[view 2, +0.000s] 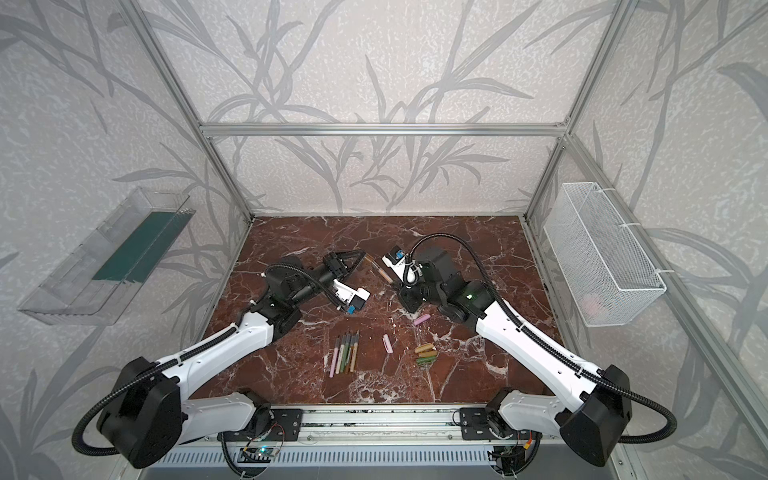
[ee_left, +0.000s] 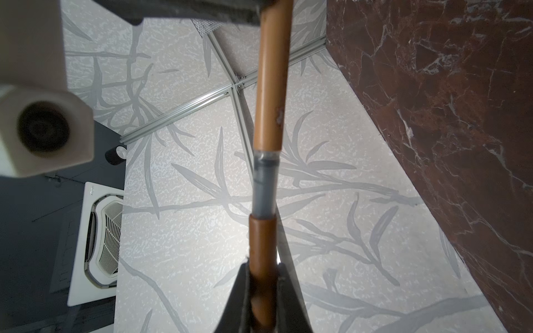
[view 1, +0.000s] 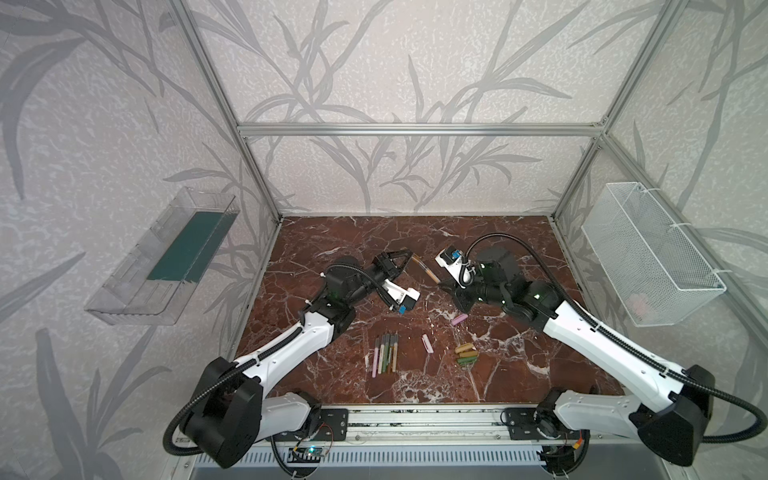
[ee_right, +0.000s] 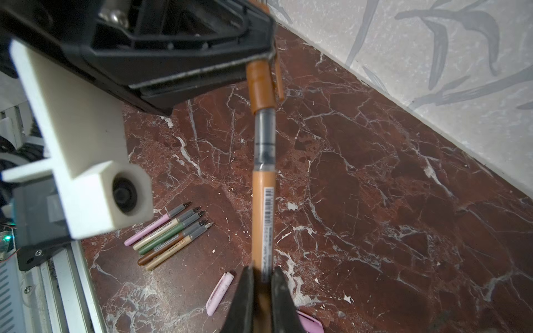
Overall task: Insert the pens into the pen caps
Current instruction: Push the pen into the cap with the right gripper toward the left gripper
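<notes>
While the left jaws pinch a cap (ee_left: 263, 245) and the right jaws its partly inserted pen (ee_right: 263, 216), five pens (ee_right: 161, 239) and loose caps (view 1: 464, 347) lie well apart from both.

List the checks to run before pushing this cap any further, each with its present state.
1. Is the left pincer shut on the brown cap: ok.
2. Is the right pincer shut on the orange pen: ok.
3. Pen and cap in one line: ok in both wrist views.
4. Cap fully seated: not ok, the grey section shows between cap and barrel.
5. Nib unharmed inside the cap: cannot tell.
6. The spare pens lie apart from both arms: ok.
</notes>
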`<state>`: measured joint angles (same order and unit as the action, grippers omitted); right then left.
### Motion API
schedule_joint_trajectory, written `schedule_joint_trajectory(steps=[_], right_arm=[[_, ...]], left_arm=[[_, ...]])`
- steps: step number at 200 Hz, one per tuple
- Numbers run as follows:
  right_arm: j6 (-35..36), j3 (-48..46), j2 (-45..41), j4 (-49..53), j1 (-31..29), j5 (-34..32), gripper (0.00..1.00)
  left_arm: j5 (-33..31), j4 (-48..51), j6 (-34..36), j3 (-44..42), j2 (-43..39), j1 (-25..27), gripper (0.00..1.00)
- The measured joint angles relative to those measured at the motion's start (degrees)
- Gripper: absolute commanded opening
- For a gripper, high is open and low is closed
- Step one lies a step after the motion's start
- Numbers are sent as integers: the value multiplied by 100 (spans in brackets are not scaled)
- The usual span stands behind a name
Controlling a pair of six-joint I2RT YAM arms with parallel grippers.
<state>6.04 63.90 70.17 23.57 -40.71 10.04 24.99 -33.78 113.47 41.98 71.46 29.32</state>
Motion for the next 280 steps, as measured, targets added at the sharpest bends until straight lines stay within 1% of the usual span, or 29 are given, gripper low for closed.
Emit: schedule_joint_trajectory(steps=[68, 139, 165, 215, 280], right_arm=[[-4, 0, 79, 33, -13, -44, 0], [-48, 66, 229, 219, -22, -238, 0], [-46, 59, 223, 173, -22, -269, 0], [-61, 59, 223, 358, -22, -444, 0], [-197, 44, 223, 507, -15, -597, 0]], left_arm=[[-136, 96, 92, 20, 33, 118, 0], [-527, 472, 219, 234, 275, 393, 0], [-546, 603, 210, 282, 389, 483, 0], [-595, 551, 208, 348, 568, 610, 0], [-1095, 883, 243, 584, 706, 933, 0]])
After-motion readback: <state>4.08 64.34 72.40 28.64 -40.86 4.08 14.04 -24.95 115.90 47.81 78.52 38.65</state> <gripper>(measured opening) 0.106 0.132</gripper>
